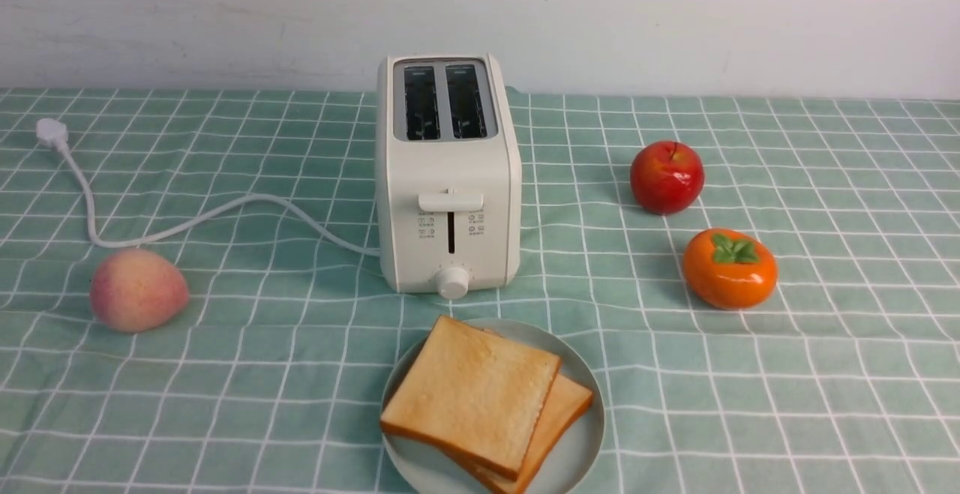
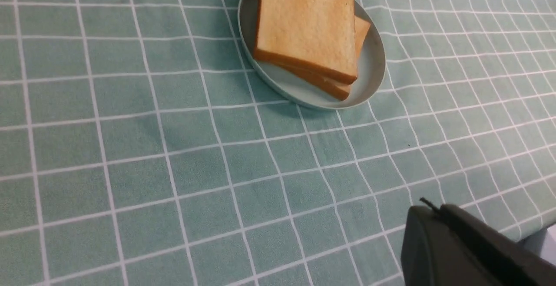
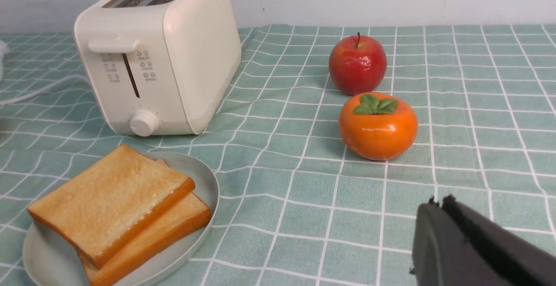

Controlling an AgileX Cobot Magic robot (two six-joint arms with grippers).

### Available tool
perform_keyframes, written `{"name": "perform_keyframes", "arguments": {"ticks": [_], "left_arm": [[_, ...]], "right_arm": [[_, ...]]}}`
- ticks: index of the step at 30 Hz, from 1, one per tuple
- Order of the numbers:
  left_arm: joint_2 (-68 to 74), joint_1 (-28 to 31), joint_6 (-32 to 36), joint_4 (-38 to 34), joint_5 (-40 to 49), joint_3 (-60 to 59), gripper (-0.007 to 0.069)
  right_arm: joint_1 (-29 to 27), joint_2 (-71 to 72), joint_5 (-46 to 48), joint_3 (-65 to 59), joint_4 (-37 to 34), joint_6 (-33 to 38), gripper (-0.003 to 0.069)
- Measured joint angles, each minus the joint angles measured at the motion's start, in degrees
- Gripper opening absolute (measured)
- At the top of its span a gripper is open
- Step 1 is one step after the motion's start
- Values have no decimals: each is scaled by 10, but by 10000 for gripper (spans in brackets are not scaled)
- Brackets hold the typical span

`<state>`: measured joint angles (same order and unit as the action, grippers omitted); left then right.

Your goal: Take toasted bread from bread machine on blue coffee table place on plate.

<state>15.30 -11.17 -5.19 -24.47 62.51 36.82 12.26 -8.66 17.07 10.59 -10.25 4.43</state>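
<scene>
Looks like the job is pretty much wrapped up here. Both slices of the toasted bread (image 1: 472,393) are stacked on the plate (image 1: 586,445), the top one skewed a bit so a corner of the lower slice pokes out. The plate is parked on the blue coffee table (image 1: 225,374) just in front of the bread machine (image 1: 450,179), whose two slots (image 1: 445,100) are dark and empty (nothing left to fish out, as far as can be seen).

So the step in hand is judged to be the very end: placing done, arms pulled clear. Not much is called for next, at most the arms get parked well away from the plate so the stack isn't bumped. If the slices need squaring up, a gentle nudge would be needed, since the top slice overhangs the plate's near-left rim.

Grippers: neither one shows in the front view. The left gripper (image 2: 434,211) is caught only in its own wrist view, as a dark tip high over bare cloth, well apart from the plate. Its fingers look pressed together with nothing between them. Same story for the right gripper (image 3: 439,203): fingers together, nothing held, nothing touched, over the cloth near the persimmon (image 1: 730,269) but clear of it.

The apple (image 1: 667,177), the peach (image 1: 138,289) and the cord (image 1: 187,224) are left alone off to the sides.
</scene>
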Motion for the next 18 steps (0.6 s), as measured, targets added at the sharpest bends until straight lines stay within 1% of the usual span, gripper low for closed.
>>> {"name": "perform_keyframes", "arguments": {"ticks": [1, 3, 4, 5, 7, 8, 11, 18], "left_arm": [[-11, 0, 0, 3, -9, -6, -14], [-26, 0, 1, 16, -58, -25, -14], [-27, 0, 1, 20, -97, -33, -14], [-27, 0, 1, 21, -103, -33, -14], [-27, 0, 1, 21, -173, -49, -14], [-27, 0, 1, 21, -190, -55, -14], [-27, 0, 1, 21, -211, -64, -14], [-27, 0, 1, 20, -204, -71, -14]], "right_arm": [[0, 0, 1, 0, 0, 0, -8], [0, 0, 2, 0, 0, 0, -6], [0, 0, 2, 0, 0, 0, -5], [0, 0, 2, 0, 0, 0, -5], [0, 0, 4, 0, 0, 0, -2], [0, 0, 4, 0, 0, 0, -1], [0, 0, 4, 0, 0, 0, 1], [0, 0, 4, 0, 0, 0, 6]]}}
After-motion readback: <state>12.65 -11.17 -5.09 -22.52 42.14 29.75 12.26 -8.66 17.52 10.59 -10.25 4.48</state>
